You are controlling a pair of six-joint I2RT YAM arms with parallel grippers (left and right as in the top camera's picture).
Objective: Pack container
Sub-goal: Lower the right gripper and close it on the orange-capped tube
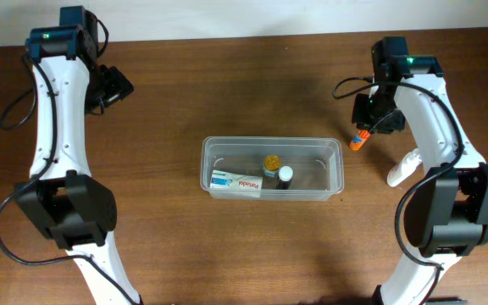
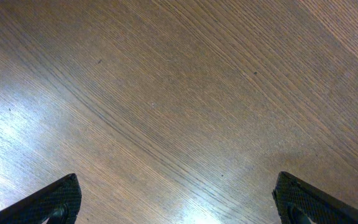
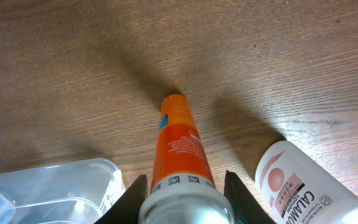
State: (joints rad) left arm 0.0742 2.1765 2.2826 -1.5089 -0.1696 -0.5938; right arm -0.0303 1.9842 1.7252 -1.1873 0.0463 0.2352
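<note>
The clear container (image 1: 335, 169) lies at the table's middle, holding a white-and-blue box (image 1: 235, 181), a yellow-capped bottle (image 1: 272, 163) and a white-capped bottle (image 1: 285, 176). An orange tube (image 1: 358, 141) stands just past the container's right end. My right gripper (image 3: 184, 186) is closing on the orange tube (image 3: 179, 143) at its white cap end, a finger on each side. The container's corner (image 3: 48, 186) shows at lower left of the right wrist view. My left gripper (image 2: 179, 202) hangs open over bare wood at the far left (image 1: 113, 85).
A white calamine lotion bottle (image 1: 403, 168) stands on the table right of the orange tube, close to the right gripper's finger (image 3: 303, 186). Both arm bases stand at the front left and front right corners.
</note>
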